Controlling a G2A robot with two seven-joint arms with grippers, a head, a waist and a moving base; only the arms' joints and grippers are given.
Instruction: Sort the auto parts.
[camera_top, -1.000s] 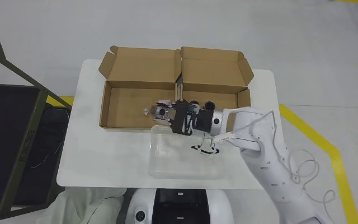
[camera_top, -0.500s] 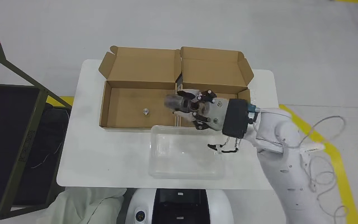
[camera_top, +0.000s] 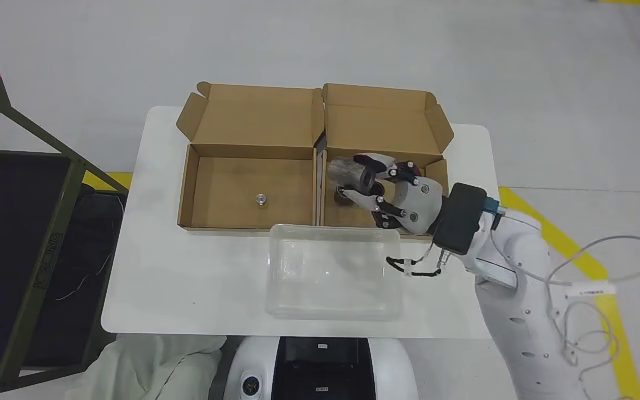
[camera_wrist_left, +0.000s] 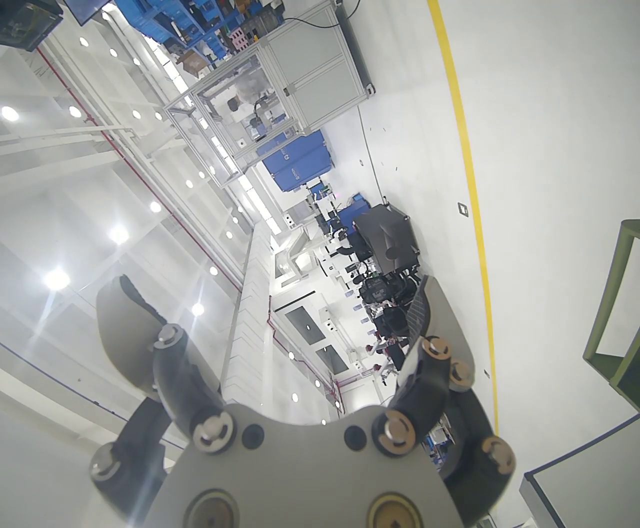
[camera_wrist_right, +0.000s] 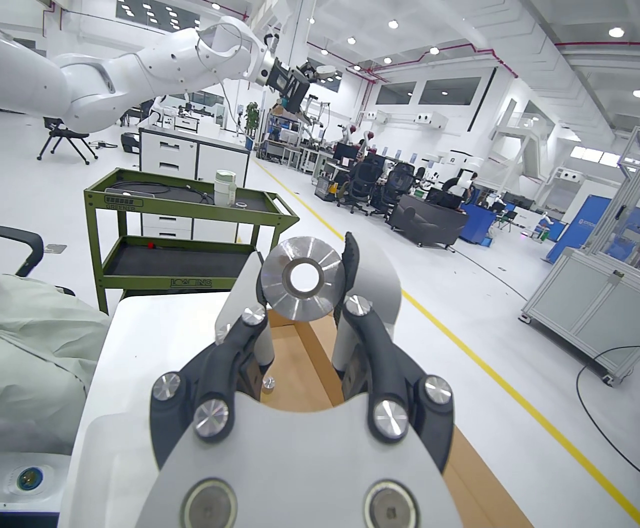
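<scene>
One second has carried the right gripper (camera_wrist_right: 304, 300) from over the left cardboard box (camera_top: 215, 190) to a spot above the right cardboard box (camera_top: 385, 128), its fingers pinching a metal bushing (camera_wrist_right: 303, 278). Judged from that, the carry is still under way, with the bushing held high and the gripper tilted upward. The bushing is a thick grey metal cylinder with a round bore through its middle and a faint radial sheen on its face, gripped by its sides and held clear of the box floor. A small metal cylinder (camera_top: 259, 198) lies in the left box, and a clear plastic tray (camera_top: 300, 290) sits just in front of both boxes. The left gripper (camera_wrist_left: 272, 310) is spread with nothing between its fingers, aimed out at the hall
</scene>
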